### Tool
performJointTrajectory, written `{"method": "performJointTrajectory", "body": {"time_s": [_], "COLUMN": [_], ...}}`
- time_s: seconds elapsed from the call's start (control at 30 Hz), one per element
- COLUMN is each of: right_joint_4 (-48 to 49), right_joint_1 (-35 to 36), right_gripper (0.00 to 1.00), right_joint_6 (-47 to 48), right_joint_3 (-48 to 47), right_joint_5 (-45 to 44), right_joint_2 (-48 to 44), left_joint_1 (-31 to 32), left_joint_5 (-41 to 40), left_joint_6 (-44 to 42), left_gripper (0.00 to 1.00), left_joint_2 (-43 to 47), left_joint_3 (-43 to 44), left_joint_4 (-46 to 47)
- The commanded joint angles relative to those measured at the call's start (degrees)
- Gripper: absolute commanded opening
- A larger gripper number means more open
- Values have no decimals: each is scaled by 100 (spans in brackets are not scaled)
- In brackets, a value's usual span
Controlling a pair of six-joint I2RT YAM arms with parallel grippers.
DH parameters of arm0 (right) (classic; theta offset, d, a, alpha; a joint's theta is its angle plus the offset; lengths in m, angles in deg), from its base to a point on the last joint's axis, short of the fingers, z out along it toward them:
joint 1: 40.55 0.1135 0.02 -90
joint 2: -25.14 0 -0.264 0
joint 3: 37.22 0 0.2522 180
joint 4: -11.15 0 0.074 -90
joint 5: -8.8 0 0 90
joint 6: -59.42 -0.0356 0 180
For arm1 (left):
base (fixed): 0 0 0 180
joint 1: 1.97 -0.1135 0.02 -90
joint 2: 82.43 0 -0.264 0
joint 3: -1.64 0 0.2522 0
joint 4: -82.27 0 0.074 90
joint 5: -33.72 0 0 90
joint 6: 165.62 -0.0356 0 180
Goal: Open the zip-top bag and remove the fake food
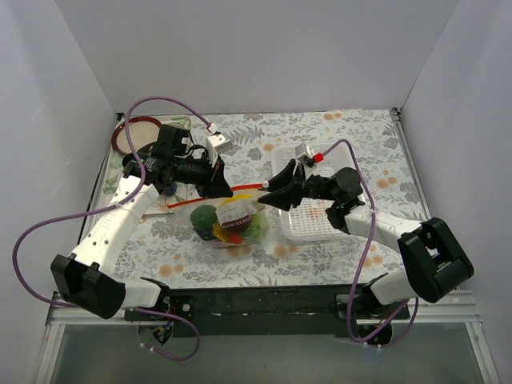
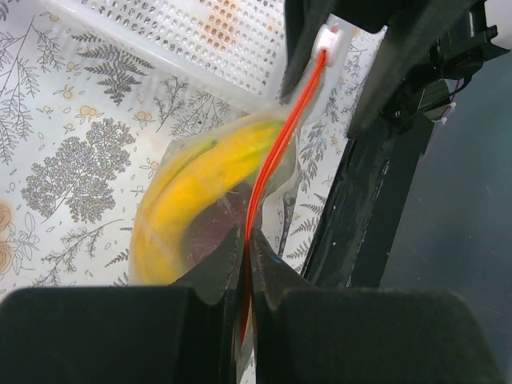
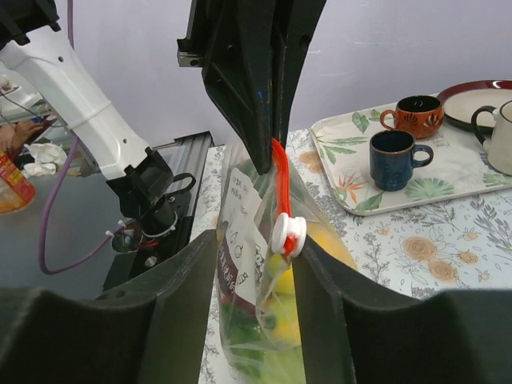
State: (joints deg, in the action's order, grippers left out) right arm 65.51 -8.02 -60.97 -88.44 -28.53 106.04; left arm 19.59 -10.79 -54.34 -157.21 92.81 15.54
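Note:
The zip-top bag (image 1: 232, 222) hangs between my two grippers over the middle of the table, its orange-red zip strip (image 2: 276, 156) running along the top. Inside is the fake food: a long yellow piece (image 2: 188, 188), a dark red one, green ones (image 3: 264, 352) and a paper label. My left gripper (image 2: 246, 242) is shut on the zip strip near its middle. My right gripper (image 3: 256, 240) straddles the bag's right end with its jaws apart. Its right finger touches the white slider (image 3: 286, 234), and the left finger sits close to the bag's side.
A white perforated basket (image 1: 308, 220) stands right of the bag, under my right arm. At the back left a tray (image 3: 448, 172) carries an orange cup (image 3: 416, 114), a blue cup (image 3: 398, 158), a red-rimmed plate (image 1: 136, 132) and a white jug (image 3: 500, 136).

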Motion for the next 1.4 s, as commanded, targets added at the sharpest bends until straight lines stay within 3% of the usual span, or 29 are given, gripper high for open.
{"method": "performJointTrajectory", "body": {"time_s": [0.0,0.07,0.2,0.3,0.5,0.57,0.6,0.67,0.83,0.93,1.03,1.13,1.2,1.23,1.27,1.37], "right_joint_4": [-70,-184,-246,-264,-325,-317,-299,-282,-168,-158,-97,-79,-88,-88,-88,-237], "right_joint_1": [78,78,78,78,78,78,78,78,69,60,60,51,34,34,34,34], "right_gripper": [38,20,1,14,20,31,42,50,55,48,29,4,1,1,1,1], "right_joint_6": [332,385,359,350,385,394,394,394,411,394,341,306,280,245,244,209], "right_joint_3": [-193,-192,-157,-157,-236,-219,-201,-192,-184,-219,-236,-228,-219,-219,-227,-385], "right_joint_5": [-72,-72,-46,-37,-133,-142,-186,-239,-344,-353,-336,-292,-292,-301,-292,-257], "right_joint_2": [-92,-75,-40,-39,-22,-22,-22,-22,-22,4,39,75,83,83,66,66], "left_joint_1": [41,41,41,41,50,41,41,41,41,50,50,50,50,50,50,146], "left_joint_5": [214,197,109,74,135,179,196,249,355,407,425,443,460,478,504,715], "left_joint_6": [8,17,69,61,87,113,122,122,113,105,87,105,148,166,192,184], "left_gripper": [0,0,0,0,0,0,0,0,0,0,0,0,0,6,33,45], "left_joint_2": [60,69,69,69,113,122,131,122,139,166,201,236,254,245,236,61], "left_joint_3": [292,328,424,477,468,495,495,521,521,512,486,468,468,486,512,705], "left_joint_4": [147,147,191,199,173,182,173,138,94,59,41,41,85,137,155,199]}}
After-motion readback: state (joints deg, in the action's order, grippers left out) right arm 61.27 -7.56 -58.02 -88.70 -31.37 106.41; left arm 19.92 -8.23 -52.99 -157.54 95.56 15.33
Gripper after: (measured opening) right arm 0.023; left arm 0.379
